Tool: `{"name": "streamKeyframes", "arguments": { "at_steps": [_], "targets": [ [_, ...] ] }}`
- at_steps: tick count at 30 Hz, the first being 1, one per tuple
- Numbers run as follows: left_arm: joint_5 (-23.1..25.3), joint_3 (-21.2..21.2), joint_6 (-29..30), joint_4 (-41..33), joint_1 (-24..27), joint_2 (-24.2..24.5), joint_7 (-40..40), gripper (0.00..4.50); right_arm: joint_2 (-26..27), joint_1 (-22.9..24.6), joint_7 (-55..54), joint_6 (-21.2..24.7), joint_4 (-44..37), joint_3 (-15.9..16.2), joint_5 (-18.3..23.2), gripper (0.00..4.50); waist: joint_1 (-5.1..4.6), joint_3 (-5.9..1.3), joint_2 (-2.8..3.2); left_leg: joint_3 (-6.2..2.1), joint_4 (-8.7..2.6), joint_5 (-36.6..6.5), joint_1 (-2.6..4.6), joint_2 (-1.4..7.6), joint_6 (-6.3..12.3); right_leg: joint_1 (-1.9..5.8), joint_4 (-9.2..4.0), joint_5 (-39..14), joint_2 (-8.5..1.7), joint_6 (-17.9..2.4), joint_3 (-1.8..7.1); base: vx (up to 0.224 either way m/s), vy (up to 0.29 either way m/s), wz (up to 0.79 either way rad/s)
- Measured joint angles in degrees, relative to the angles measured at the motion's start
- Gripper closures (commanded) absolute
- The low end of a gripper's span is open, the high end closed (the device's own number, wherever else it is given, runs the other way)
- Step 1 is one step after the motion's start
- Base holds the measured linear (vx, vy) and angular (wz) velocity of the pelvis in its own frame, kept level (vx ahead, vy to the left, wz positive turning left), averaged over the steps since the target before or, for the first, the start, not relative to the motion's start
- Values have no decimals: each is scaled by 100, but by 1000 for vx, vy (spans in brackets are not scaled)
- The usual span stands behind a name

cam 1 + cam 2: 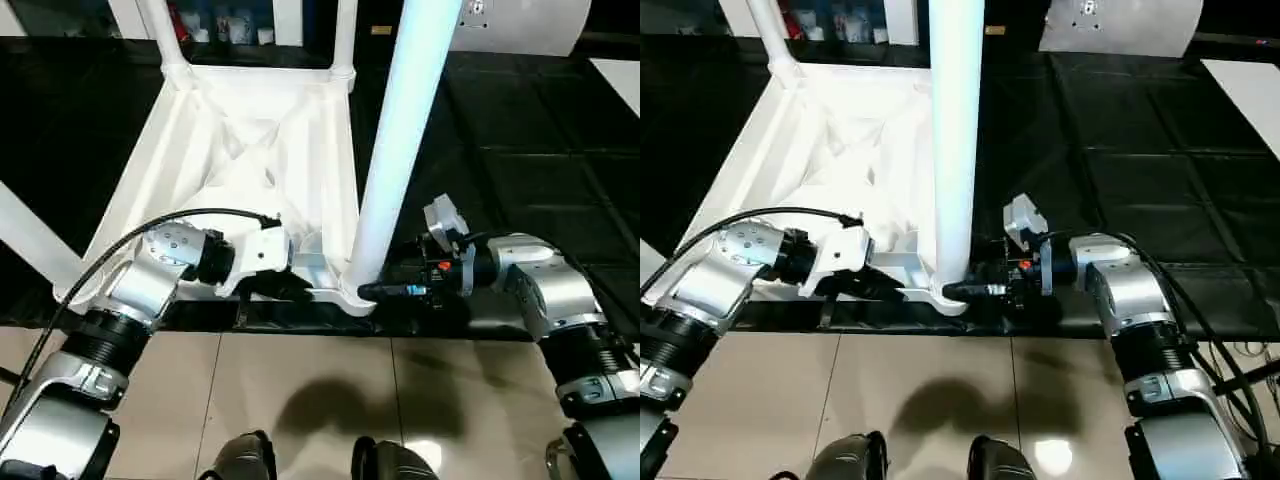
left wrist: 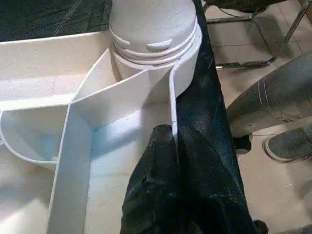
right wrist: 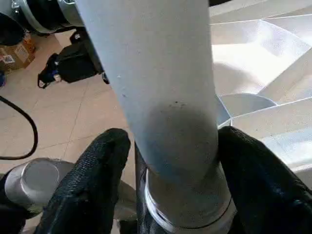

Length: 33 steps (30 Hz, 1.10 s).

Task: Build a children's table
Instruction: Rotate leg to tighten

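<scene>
Leg [image 1: 400,140] upright in near corner socket, between right gripper [image 3: 168,161] fingers at 12 o'clock, touching unclear; left gripper [image 2: 170,146] pinching tabletop [image 1: 200,140] rim.

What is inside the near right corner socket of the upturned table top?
A white tubular leg stands upright in the corner socket of the table top. Its lower end is hidden inside the socket, so seating depth cannot be seen.

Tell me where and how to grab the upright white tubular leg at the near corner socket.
Grip the white tubular leg low, just above the corner socket, from the robot's right side. The round shaft stands upright there, free for fingers on opposite sides.
</scene>
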Motion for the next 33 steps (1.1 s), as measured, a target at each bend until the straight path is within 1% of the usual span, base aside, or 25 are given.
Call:
{"name": "streamKeyframes", "arguments": {
  "at_steps": [6, 7, 9, 13, 15, 19, 20, 21, 23, 26, 28, 29, 32, 33],
  "targets": [
    [-1, -4, -69, 5, -4, 3, -86, 450, -39, -74, 144, 45, 27, 12, 2, 219, 45, 0, 0, 2, 3, 0, -8, 1, 0, -11, 5, 0, 0, 0, 1, 0, 0, 0],
    [-1, -5, -75, 7, -5, 3, -86, 450, -40, -74, 144, 45, 28, 12, 2, 219, 45, 0, 0, 2, 4, 0, -8, 1, 0, -11, 5, 0, 0, 0, 2, 0, 0, 0],
    [0, -6, -87, 18, -12, 2, -86, 450, -40, -74, 142, 46, 28, 13, 2, 235, 45, 0, 0, 3, 6, 0, -8, 1, 0, -11, 6, 0, -1, 0, 3, 0, 0, 0],
    [4, 1, -58, 27, -26, -11, -56, 450, -34, -37, 48, 135, -49, 3, 11, 245, 49, 0, 0, 3, 6, 0, -7, 1, 0, -11, 7, 0, -1, 0, 2, 0, 0, 0],
    [9, 21, 171, 25, -50, -89, 41, 450, 59, 120, -264, 315, -306, -69, 18, 247, 50, -1, 0, 3, 7, 1, -2, 1, 0, -8, 10, 0, -1, 0, 4, 0, 0, 0],
    [137, 89, 682, 38, -158, -194, 397, 450, 282, 281, -1123, 537, -614, -194, -77, 250, 9, -1, 1, 4, 8, 3, 21, 2, -33, 7, 16, 6, -1, 1, 7, 0, 0, 0],
    [186, 197, 1014, 46, -167, -311, 700, 450, 554, 437, -1737, 633, -805, -384, -190, 250, -30, 0, -1, 4, 3, 6, 42, 2, -39, 26, 15, -3, 0, 16, 7, 0, 0, 0],
    [241, 252, 1214, 81, -215, -386, 923, 450, 758, 493, -2212, 712, -899, -501, -259, 252, -82, 0, 1, 3, 3, 13, 49, 2, -50, 27, 15, -9, 0, 26, 8, 0, 0, 0],
    [347, 297, 1533, 136, -314, -614, 1359, 450, 1027, 499, -3047, 794, -994, -636, -418, 253, -198, 1, 2, 2, 2, 18, 50, 2, -57, 26, 1, -13, -1, 32, 6, 0, 0, 0],
    [371, 367, 1912, 195, -397, -1004, 2025, 450, 1405, 465, -4118, 953, -1078, -871, -613, 254, -317, 1, 2, 3, 2, 18, 51, 1, -57, 22, -10, -12, 0, 32, 7, 0, 0, 0],
    [376, 484, 2094, 258, -428, -1224, 2417, 450, 1698, 391, -4799, 1082, -1107, -987, -714, 254, -354, 1, 2, 1, 0, 18, 51, 1, -57, 14, -10, -7, 0, 31, 5, 0, 0, 0],
    [423, 541, 2216, 313, -491, -1401, 2709, 450, 1925, 279, -5305, 1189, -1102, -1077, -844, 254, -373, 1, 2, 1, -1, 20, 45, 1, -59, 4, -10, 16, 1, 31, 6, 0, 0, 0],
    [454, 635, 2383, 315, -536, -1619, 3072, 450, 2214, 135, -6005, 1271, -1084, -1173, -938, 254, -385, 0, 2, 2, -16, 20, 33, 1, -61, -18, -10, 36, 2, 30, 5, 0, 0, 0],
    [466, 659, 2433, 315, -556, -1670, 3126, 450, 2244, 115, -6103, 1233, -1069, -1176, -957, 220, -384, 0, 2, 2, -23, 20, 31, 1, -61, -21, -10, 57, 2, -2, 4, 0, 0, 0]
  ]
}}
